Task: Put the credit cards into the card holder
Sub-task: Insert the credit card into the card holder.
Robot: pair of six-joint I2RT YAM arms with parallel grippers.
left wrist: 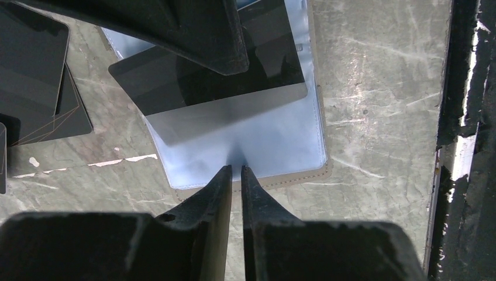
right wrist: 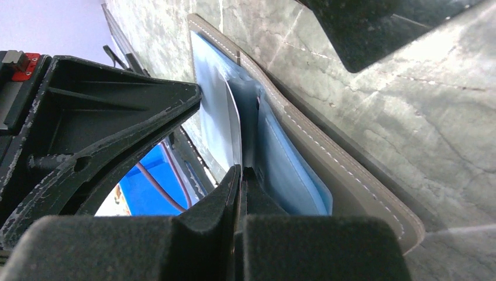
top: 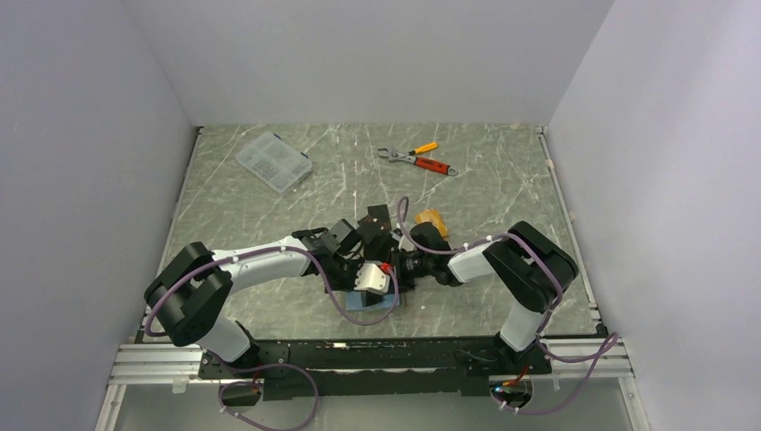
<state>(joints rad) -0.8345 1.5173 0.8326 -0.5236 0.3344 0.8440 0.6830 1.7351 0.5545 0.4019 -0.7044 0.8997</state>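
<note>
Right gripper [right wrist: 240,172] clamped on credit card [right wrist: 234,117] partly in card holder [right wrist: 351,175]; left gripper [left wrist: 235,170] near-closed at its 6 o'clock edge, grip unclear; black cards [left wrist: 35,70] loose at 9 o'clock.

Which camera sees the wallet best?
The left wrist camera: the wallet lies open and flat, with a card partly in its pocket. The right wrist camera sees it only edge-on. From the top camera, the arms hide almost all of it.

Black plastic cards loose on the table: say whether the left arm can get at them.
Probably yes: the flat black plastic cards lie uncovered on the grey marbled table beside the left end effector, whose tips sit at the taupe leather-like wallet's edge.
</note>
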